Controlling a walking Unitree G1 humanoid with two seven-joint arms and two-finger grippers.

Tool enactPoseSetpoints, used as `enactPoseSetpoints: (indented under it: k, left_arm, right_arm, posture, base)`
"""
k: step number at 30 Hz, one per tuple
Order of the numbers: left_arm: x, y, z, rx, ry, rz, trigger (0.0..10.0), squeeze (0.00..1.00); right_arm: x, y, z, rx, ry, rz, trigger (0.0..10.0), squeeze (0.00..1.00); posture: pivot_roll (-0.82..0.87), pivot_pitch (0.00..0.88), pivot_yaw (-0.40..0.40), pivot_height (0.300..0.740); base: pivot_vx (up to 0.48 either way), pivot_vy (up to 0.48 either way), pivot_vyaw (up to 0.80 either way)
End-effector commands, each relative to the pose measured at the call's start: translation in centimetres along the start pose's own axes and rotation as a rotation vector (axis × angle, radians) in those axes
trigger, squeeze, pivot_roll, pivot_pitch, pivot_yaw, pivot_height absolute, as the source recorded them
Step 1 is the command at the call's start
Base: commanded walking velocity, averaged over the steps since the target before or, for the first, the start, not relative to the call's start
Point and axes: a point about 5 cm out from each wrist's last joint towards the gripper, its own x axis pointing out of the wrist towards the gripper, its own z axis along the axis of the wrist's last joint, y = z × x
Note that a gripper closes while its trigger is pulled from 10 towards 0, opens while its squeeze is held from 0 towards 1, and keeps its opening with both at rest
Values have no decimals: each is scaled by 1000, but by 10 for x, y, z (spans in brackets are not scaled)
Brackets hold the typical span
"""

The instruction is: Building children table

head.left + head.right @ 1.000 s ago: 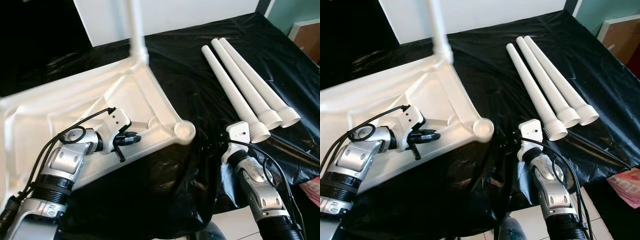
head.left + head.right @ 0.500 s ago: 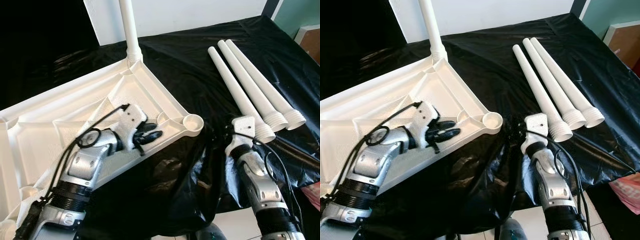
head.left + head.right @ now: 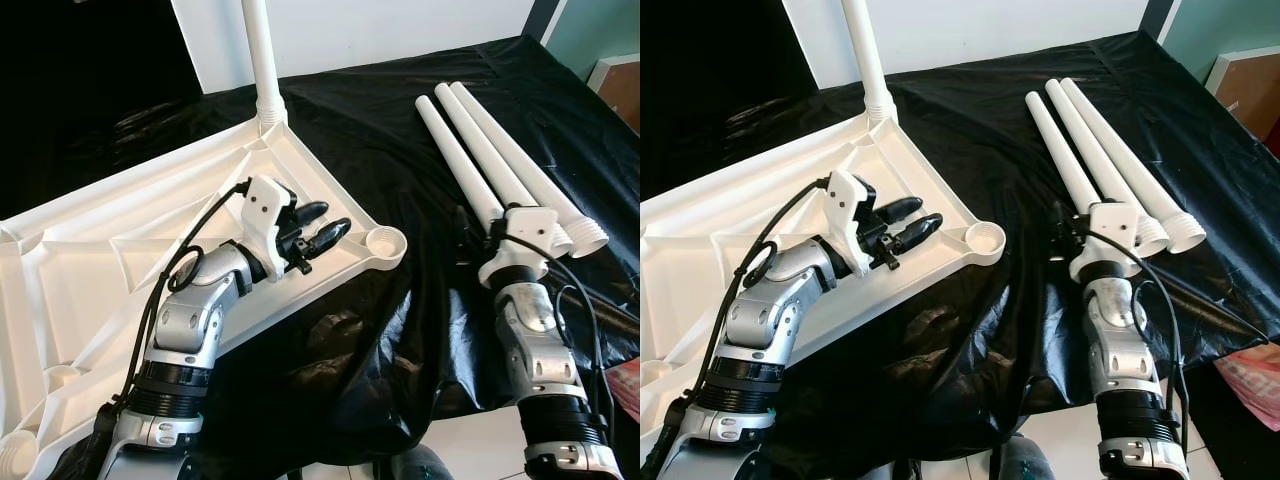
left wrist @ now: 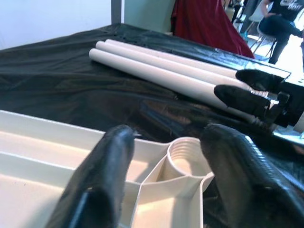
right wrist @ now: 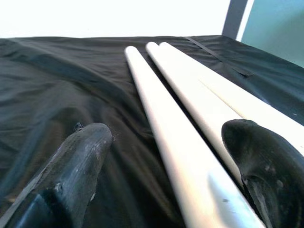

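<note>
A white tabletop [image 3: 120, 250] lies upside down on the black cloth, with one white leg [image 3: 262, 50] standing upright in its far corner. My left gripper [image 3: 333, 217] hovers open over the tabletop's rim, its fingers [image 4: 114, 156] short of the empty corner socket [image 4: 185, 159] and pointing toward it. Three loose legs [image 3: 480, 160] lie side by side to the right, threaded ends toward me. My right gripper [image 5: 168, 128] is open just above the near end of the nearest leg [image 5: 175, 137], one finger on each side and nothing held.
The black cloth [image 3: 400, 130] hangs over the table's front edge above tile floor [image 3: 1060, 440]. A cardboard box [image 3: 1248, 80] stands at the far right and something pink [image 3: 1250, 385] at the near right. A white wall [image 3: 400, 25] backs the table.
My left gripper has moved forward toward the corner socket and spread its fingers. My right gripper has advanced to the legs' threaded ends. The camera has also shifted.
</note>
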Motion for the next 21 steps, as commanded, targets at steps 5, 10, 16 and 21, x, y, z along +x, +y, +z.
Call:
enactPoseSetpoints:
  k: [5,10,16,21]
  left_arm:
    - [-1,-3,-4,9,-10,6,10000,1000]
    - [0,-2,-5,16,-11,19,10000,1000]
    - [4,-4,-5,18,-17,21,10000,1000]
    - [6,-5,-3,42,-18,18,10000,569]
  right_arm:
    - [0,-3,-6,11,40,-32,10000,0]
    - [1,-4,-5,12,47,-46,10000,0]
    - [1,-7,-5,7,86,-54,10000,1000]
    - [-3,-12,-9,-2,143,-61,10000,1000]
  posture:
    - [-29,131,33,740]
    - [-34,132,31,740]
    - [-45,128,29,740]
    - [-53,115,26,740]
  base:
    - [0,0,0]
    - [0,0,0]
    - [0,0,0]
    - [0,0,0]
